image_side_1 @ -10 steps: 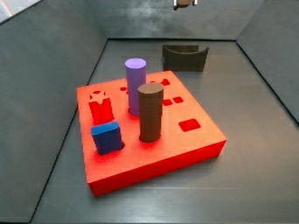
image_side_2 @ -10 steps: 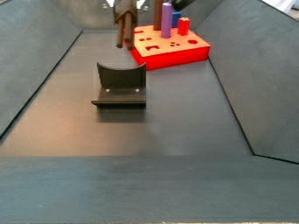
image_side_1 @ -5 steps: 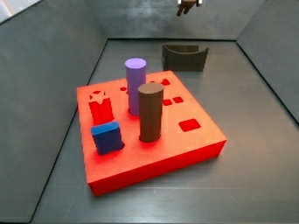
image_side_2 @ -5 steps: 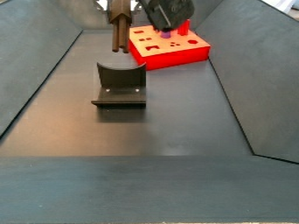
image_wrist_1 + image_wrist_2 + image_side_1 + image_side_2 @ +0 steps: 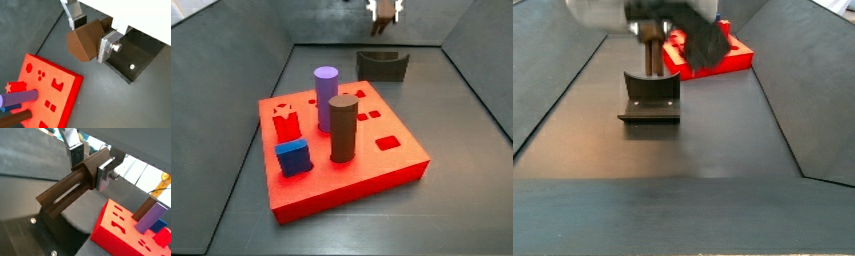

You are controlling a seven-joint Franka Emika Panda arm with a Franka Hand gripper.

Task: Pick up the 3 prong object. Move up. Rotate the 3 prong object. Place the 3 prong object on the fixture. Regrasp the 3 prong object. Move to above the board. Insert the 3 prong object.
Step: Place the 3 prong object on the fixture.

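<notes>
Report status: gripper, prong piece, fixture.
Gripper shut on the brown 3 prong object, above the fixture. Not yet seated in the notch. Nothing blocking; pegs stand on the red board.

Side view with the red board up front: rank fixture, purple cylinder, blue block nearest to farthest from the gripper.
Gripper is at the far end, above the fixture, shut on the 3 prong object.
1. Fixture: directly below the gripper.
2. Purple cylinder: mid-board.
3. Blue block: near corner of the board.
</notes>
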